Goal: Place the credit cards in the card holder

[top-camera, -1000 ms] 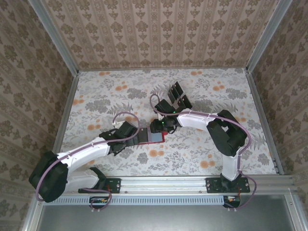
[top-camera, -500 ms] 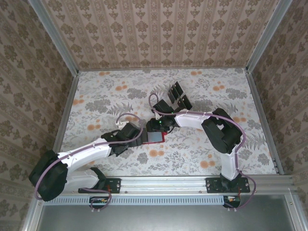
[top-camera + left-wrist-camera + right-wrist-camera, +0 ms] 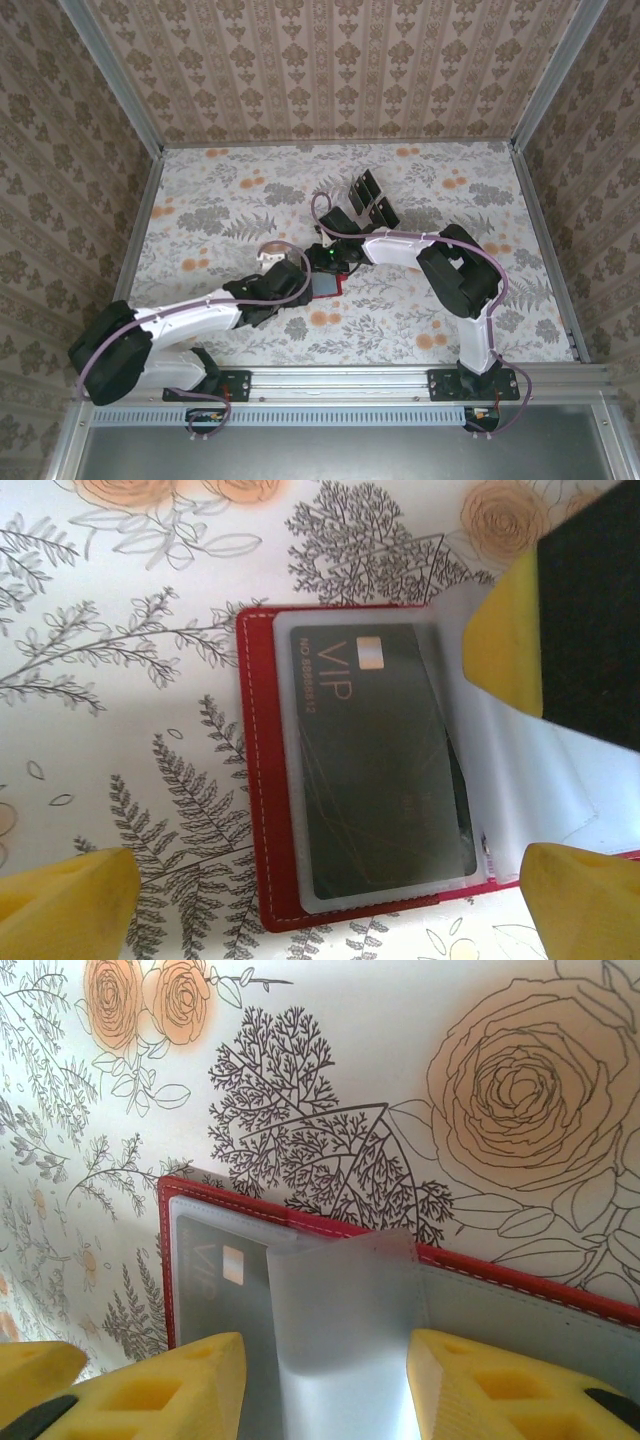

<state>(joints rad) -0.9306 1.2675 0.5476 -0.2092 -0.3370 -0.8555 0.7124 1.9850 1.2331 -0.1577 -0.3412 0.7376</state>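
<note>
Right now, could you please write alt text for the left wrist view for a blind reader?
An open red card holder lies on a floral table with a dark VIP card under its clear sleeve. The left arm's yellow fingers frame the bottom corners; a right finger reaches in at upper right.

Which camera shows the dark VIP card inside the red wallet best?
The left wrist view: the dark rectangular VIP card lies face up, whole, under a clear sleeve in the red leather-like wallet. The right wrist view catches one corner behind a raised clear flap; the top external view shows a tiny greyish patch.
</note>
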